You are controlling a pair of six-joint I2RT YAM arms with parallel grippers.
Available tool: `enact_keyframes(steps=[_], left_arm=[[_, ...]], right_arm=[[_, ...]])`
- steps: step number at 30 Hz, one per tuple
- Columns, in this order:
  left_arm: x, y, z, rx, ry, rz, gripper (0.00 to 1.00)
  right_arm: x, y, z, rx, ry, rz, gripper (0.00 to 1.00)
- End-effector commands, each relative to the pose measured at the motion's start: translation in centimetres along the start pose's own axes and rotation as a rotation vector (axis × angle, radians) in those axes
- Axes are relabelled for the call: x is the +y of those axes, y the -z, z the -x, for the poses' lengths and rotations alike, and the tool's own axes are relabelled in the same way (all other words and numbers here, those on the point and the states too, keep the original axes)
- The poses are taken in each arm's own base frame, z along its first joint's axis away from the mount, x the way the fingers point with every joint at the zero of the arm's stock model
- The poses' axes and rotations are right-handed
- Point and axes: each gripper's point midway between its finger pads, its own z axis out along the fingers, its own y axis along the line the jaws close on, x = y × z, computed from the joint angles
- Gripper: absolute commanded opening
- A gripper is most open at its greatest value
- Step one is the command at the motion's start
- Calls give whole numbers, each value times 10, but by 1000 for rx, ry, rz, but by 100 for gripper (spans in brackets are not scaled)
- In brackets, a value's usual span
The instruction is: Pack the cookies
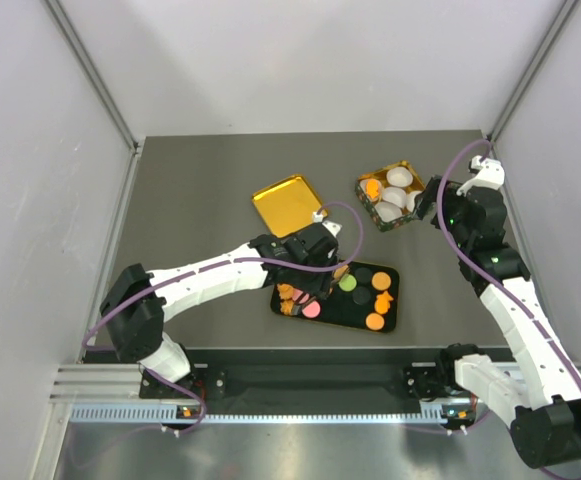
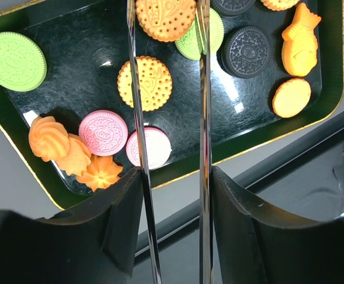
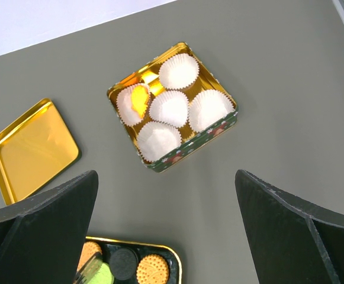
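Your left gripper [image 1: 317, 283] hangs over the black tray [image 2: 83, 65] where the cookies [image 2: 103, 133] lie. Its blades sit slightly apart, flanking an orange round cookie [image 2: 166, 18], can't tell if it's actually pinched. Meanwhile your right gripper [image 3: 166, 177] gapes wide, empty, near the tin [image 3: 189, 148] of white paper cups [image 3: 169, 106].

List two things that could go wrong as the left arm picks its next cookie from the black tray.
1. The left gripper is open, and one finger lines up across an orange cookie and a pink cookie; descending could crack them.
2. Others lie close by, so closing may grab two.
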Motion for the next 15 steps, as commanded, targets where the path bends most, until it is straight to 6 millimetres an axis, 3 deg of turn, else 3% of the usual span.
enact_keyframes(steps=[1,7,15], left_arm=[[-10,1,21,-65,-3,-26,49],[-11,8,24,-74,-2,-27,47],[-12,34,33,-104,-18,-36,39]], right_arm=[[0,3,19,-63,-9,2,100],[0,2,18,-61,-8,2,100],[-1,1,18,-61,-10,-2,100]])
